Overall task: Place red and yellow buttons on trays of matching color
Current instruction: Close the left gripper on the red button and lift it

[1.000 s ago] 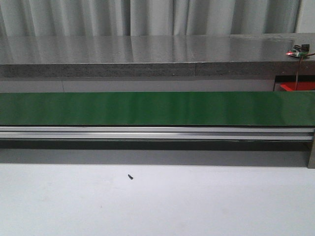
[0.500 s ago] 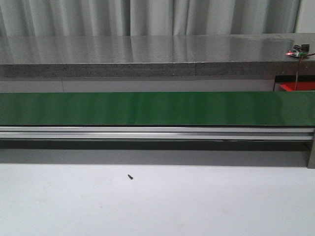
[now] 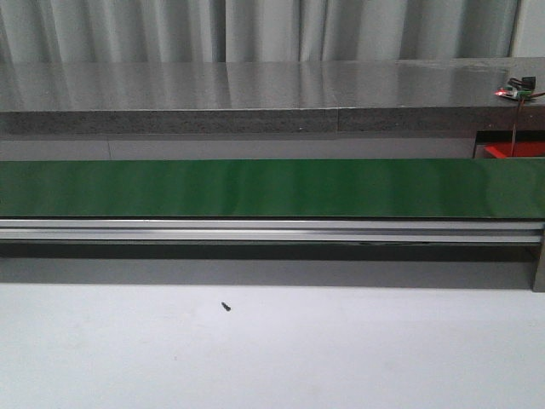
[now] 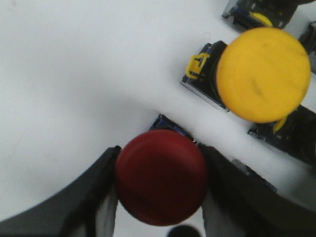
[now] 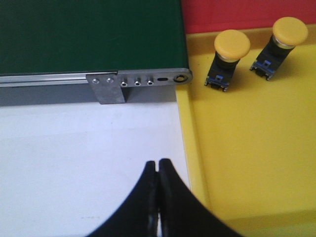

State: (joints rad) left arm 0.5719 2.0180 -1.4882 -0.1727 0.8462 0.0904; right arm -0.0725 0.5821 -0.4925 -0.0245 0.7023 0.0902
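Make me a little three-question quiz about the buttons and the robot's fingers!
1. True or false: the right gripper has its fingers pressed together with nothing between them.
2. What colour is the button between the left gripper fingers? A) red B) yellow C) green
3. Fill in: two yellow buttons stand on the ____ tray.

Key: 1 true; 2 A; 3 yellow.

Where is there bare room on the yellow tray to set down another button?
The yellow tray is bare from the right gripper side up to the two yellow buttons; it is crowded only at the edge bordering the red tray.
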